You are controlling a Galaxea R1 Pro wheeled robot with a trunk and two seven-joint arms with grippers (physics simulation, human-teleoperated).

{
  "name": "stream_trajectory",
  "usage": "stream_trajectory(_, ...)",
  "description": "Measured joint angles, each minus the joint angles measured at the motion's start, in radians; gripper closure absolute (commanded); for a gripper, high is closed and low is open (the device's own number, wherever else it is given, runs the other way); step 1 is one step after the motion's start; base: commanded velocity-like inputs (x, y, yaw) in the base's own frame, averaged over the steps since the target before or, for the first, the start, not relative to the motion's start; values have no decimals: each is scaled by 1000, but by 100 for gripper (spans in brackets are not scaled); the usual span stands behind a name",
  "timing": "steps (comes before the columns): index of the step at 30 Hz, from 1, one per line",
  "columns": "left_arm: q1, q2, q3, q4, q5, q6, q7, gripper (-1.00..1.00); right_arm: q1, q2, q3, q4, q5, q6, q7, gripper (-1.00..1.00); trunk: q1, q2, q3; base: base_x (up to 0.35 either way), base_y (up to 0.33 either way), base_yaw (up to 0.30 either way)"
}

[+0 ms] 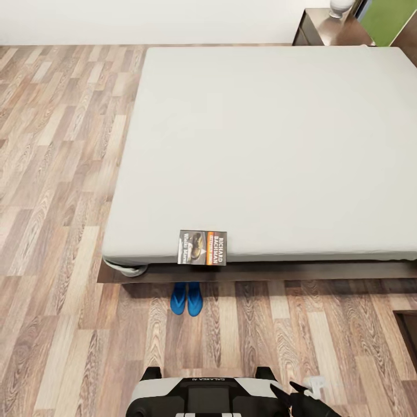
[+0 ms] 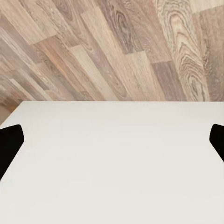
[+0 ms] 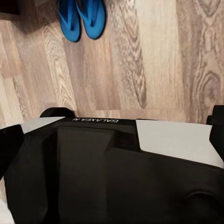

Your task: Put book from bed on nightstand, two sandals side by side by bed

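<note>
The book (image 1: pixel 201 247) lies flat at the near edge of the bed (image 1: pixel 272 150), its dark cover with the orange band facing up. Two blue sandals (image 1: pixel 186 298) sit side by side on the floor right by the bed frame, below the book; the right wrist view looks down on the sandals (image 3: pixel 81 18) beyond my base. A dark nightstand (image 1: pixel 324 32) stands at the bed's far right corner. My right gripper (image 1: pixel 286 389) hangs low beside my base, open and empty. My left gripper (image 2: pixel 112 140) is open too, with nothing between its black fingertips (image 2: pixel 9 144).
Wood-plank floor (image 1: pixel 58 174) spreads to the left of the bed and in front of it. A lamp base (image 1: pixel 340 7) sits on the nightstand. A dark piece of furniture (image 1: pixel 409 336) juts in at the right edge. My own base (image 1: pixel 202 397) is at the bottom.
</note>
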Motion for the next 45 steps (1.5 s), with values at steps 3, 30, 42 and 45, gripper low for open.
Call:
stream_trajectory(3,0,0,0,0,0,0,0,-100,0,-1,0,0,-22,37,49,-100,0,0,0,0,12,0)
stream_trajectory(30,0,0,0,0,-1,0,-2,-100,1,-13,1,-1,-64,121,190,-100,0,0,0,-16,56,0)
stream_trajectory(42,0,0,-1,0,-1,0,-2,-100,2,-15,1,-2,-65,125,190,-100,0,0,0,0,1,0)
stream_trajectory(45,0,0,-1,0,-1,0,-2,-100,2,-13,0,-4,-66,123,192,-100,0,0,0,0,0,0)
